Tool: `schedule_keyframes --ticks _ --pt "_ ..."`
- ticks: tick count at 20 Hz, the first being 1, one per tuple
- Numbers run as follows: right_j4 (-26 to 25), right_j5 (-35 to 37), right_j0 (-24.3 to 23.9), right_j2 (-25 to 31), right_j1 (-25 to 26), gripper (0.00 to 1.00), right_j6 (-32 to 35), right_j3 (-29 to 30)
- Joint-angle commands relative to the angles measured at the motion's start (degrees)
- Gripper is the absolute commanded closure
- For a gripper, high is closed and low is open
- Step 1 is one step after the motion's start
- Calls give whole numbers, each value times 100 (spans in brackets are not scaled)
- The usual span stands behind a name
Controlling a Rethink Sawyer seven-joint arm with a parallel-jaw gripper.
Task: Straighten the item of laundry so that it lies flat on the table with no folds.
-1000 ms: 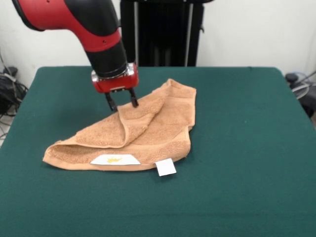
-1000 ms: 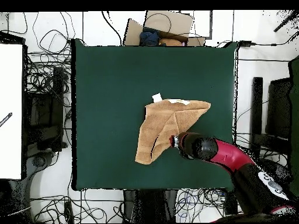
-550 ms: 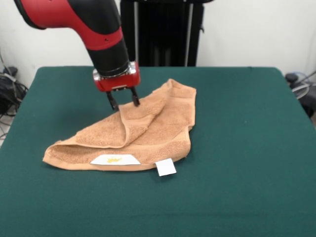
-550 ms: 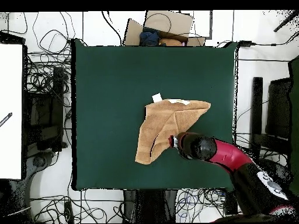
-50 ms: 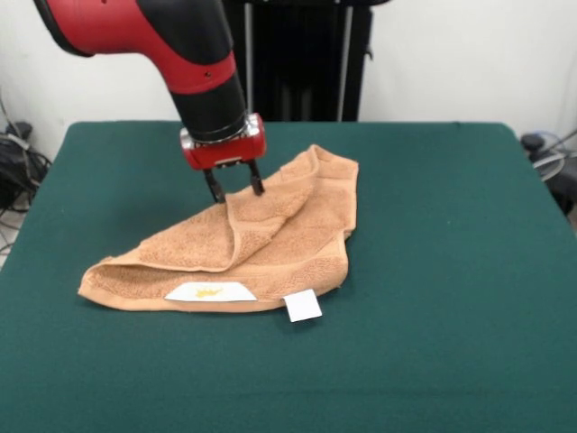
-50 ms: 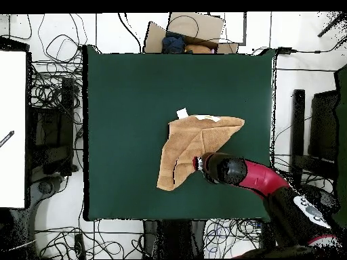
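The item of laundry [image 5: 270,239], an orange-tan terry towel, lies folded over itself in a rough triangle on the green table [image 5: 451,271]. A thick fold runs from its far corner down toward the near left. Two white tags sit at its near edge, one with a yellow mark [image 5: 210,291], one plain [image 5: 303,307]. My gripper [image 5: 236,190] is open, its two dark fingers pointing down at the towel's far left edge, tips straddling the top of the fold. From overhead the towel [image 6: 193,145] lies at the table's [image 6: 122,101] centre right, with the gripper [image 6: 197,163] at its lower edge.
Bundled cables [image 6: 57,88] and equipment surround the table [image 6: 122,101] on all sides. A white panel [image 6: 12,128] stands to the left, a cardboard box [image 6: 193,30] beyond the top edge. Green tabletop stretches wide around the towel.
The gripper has shifted a little to the right in the front view, along the towel's far edge toward the fold. The towel has hardly moved.
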Motion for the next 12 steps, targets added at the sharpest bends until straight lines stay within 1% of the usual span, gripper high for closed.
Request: schedule_keyframes --ticks 1,5,10,11,12 --pt "-1 -558 152 360 268 0 719 143" --pt "-63 -717 145 323 485 0 688 43" --pt "-114 -879 40 383 558 0 605 72" --pt "-120 -897 32 390 560 100 592 71" --pt "-120 -916 49 368 549 100 606 65"
